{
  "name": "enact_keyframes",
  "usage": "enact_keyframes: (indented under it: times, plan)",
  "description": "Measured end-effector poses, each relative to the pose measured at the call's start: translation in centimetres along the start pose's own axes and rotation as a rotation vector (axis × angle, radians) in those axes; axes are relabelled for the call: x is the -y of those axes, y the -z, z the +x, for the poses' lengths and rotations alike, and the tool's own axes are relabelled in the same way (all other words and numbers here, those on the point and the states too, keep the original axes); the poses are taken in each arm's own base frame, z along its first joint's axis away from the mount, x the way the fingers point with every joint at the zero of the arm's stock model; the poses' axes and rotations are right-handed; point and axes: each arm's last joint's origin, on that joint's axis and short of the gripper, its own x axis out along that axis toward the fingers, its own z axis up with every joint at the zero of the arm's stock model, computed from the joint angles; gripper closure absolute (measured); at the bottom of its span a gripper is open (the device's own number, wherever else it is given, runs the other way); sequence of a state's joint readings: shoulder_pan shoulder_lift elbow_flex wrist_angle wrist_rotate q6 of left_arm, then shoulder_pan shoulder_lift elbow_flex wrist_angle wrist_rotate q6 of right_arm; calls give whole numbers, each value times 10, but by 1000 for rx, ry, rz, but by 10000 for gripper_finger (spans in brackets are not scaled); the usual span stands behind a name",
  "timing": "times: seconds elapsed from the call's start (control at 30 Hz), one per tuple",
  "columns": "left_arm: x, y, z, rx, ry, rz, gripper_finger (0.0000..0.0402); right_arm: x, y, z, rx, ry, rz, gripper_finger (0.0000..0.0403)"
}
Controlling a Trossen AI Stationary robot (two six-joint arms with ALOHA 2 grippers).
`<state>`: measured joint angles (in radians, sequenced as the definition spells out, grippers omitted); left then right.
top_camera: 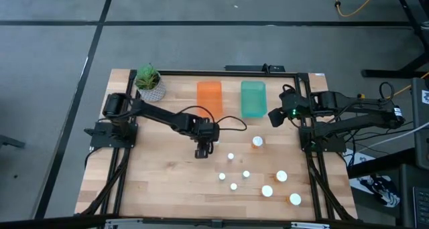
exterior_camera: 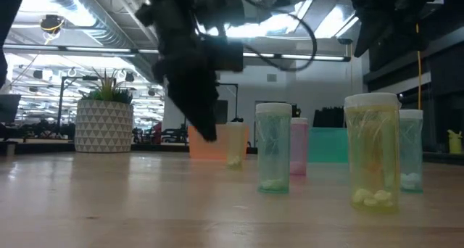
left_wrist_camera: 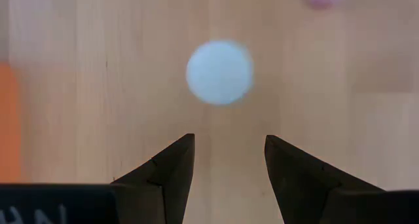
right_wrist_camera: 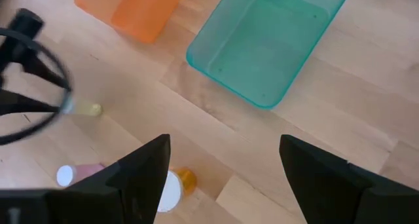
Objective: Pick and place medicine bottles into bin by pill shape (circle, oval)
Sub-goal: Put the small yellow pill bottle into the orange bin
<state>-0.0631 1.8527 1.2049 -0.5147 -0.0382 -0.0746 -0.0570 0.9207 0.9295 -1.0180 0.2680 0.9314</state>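
Hovering with fingers apart and empty, left gripper (top_camera: 203, 150) just left of the small white-capped clear plastic bottle (left_wrist_camera: 219, 72), upright on the pale wooden table (top_camera: 161, 182) near the middle, below the orange plastic bin (top_camera: 209, 98). Probably very light, rigid and smooth-sided, so easily tipped or squirted out; best pinched across the round body just beneath the cap. Waiting open-jawed beside the teal plastic bin (right_wrist_camera: 268, 44), right gripper (top_camera: 275, 116).

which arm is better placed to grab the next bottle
Left, probably. The left gripper hangs open over the table with a white-capped bottle right ahead of its fingers. The right gripper is open too, but sits back beside the teal bin.
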Motion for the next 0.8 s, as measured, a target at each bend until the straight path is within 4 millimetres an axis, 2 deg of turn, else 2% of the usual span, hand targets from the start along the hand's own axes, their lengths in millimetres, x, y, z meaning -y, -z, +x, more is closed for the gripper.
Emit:
enact_keyframes:
  times: [0.3, 0.53, 0.8]
  plan:
    - [-4, -14, 7, 138, 3, -17, 223, 1, 0, 0, -6, 5, -7, 114]
    - [-3, -14, 7, 142, 3, -16, 224, 0, 1, 0, -11, 1, -27, 114]
    - [-2, -14, 7, 143, 6, -13, 273, 0, 1, 0, -11, 1, -29, 114]
